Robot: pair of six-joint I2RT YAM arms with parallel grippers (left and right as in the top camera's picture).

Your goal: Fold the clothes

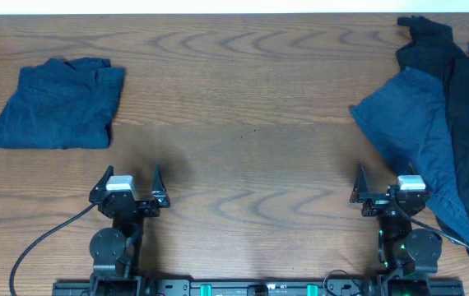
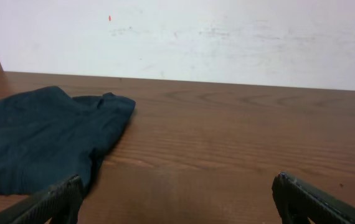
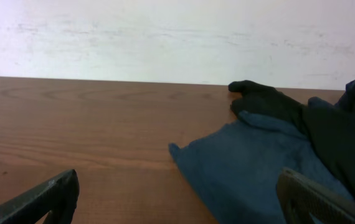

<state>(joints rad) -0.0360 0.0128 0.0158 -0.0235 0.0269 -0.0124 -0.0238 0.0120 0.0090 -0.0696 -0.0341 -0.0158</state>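
Your left gripper [image 1: 131,175] stands spread wide and empty; a folded blue piece [image 1: 58,103] lies ahead of it, off to its left. Your right gripper [image 1: 385,176] is spread too, holding nothing; the loose heap [image 1: 452,115] lies ahead and right, just beside its outer finger.

The brown wooden table [image 1: 243,90] is seen to be smooth with a low sheen, and bold wavy grain is shown across it. The folded dark-blue cloth garment [image 1: 58,103] is rendered as soft, matt fabric with shallow creases. The same matt, woven look is shared by the loose heap of blue, navy and black cloth garments [image 1: 440,123], where the black piece [image 3: 265,99] appears dullest. The left gripper [image 2: 176,198] and right gripper [image 3: 176,198] are finished in dark, matt, plastic-looking material. The white wall [image 2: 227,37] is painted matt and faintly scuffed.
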